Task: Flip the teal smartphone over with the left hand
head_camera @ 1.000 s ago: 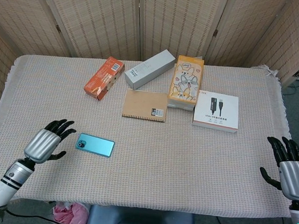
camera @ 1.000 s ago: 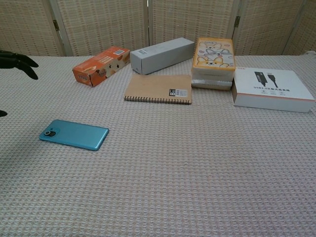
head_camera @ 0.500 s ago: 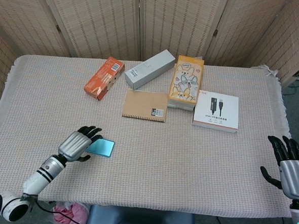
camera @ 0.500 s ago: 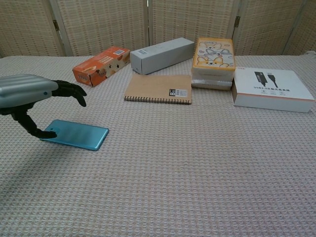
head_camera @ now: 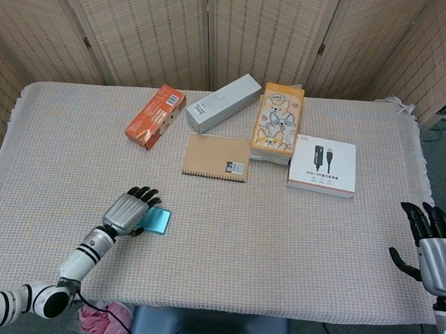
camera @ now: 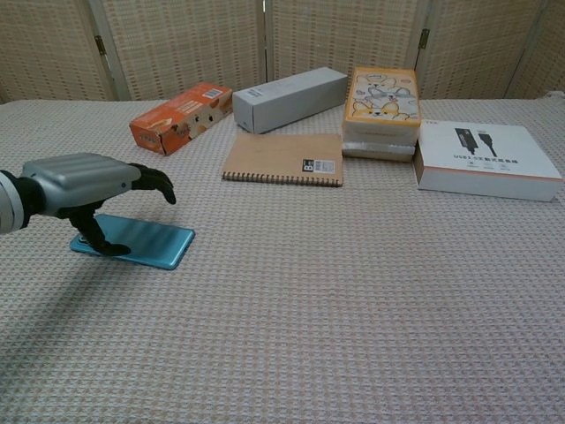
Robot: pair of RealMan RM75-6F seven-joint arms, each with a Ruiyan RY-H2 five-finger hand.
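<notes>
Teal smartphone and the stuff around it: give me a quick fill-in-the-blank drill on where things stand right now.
1. The teal smartphone lies ____ on the cloth.
2. The ____ hand is over the phone, its thumb reaching down to it.
3. The right hand holds ____.
4. The brown notebook lies between the orange box and the ____ cable box.

Missing words: flat; left; nothing; white

Over the last second the left hand [head_camera: 130, 211] has travelled from just left of the teal smartphone [camera: 150, 240], close beside it, to directly above its camera end. Its fingers [camera: 155, 182] now reach across the phone, and its thumb has come down onto the phone's near edge.
</notes>
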